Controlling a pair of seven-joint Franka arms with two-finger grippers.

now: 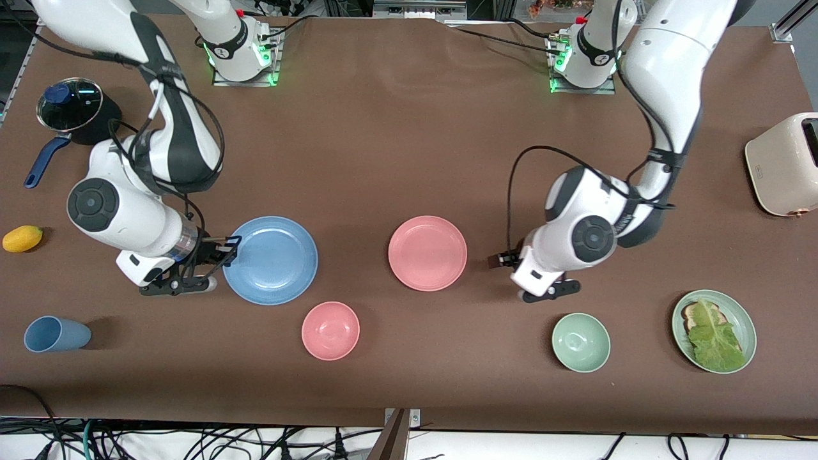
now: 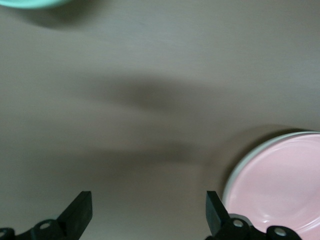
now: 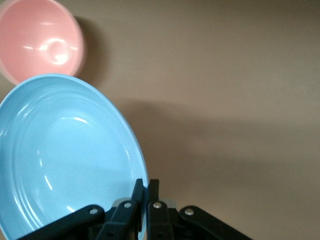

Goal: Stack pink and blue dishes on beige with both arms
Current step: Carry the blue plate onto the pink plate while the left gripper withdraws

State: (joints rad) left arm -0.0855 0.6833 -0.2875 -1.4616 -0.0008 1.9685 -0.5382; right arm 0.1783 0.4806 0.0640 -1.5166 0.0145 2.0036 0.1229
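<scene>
My right gripper (image 1: 225, 248) (image 3: 145, 192) is shut on the rim of the light blue plate (image 1: 271, 259) (image 3: 65, 155), at the edge toward the right arm's end of the table. That plate is lifted off the cloth. The pink plate (image 1: 427, 252) (image 2: 280, 185) lies mid-table. In the left wrist view a pale cream rim, the beige plate (image 2: 234, 172), shows under it; the front view hides it. My left gripper (image 1: 501, 259) (image 2: 148, 210) is open, well above the table beside the pink plate on the side toward the left arm's end, with only bare cloth between its fingers.
A small pink bowl (image 1: 330, 330) (image 3: 40, 45) and a blue cup (image 1: 54, 334) lie nearer the front camera. So do a mint bowl (image 1: 580, 342) and a green oval plate (image 1: 744, 319) of toast and lettuce. A toaster (image 1: 783, 163), a lidded pot (image 1: 70, 108) and a yellow fruit (image 1: 22, 238) stand at the table's ends.
</scene>
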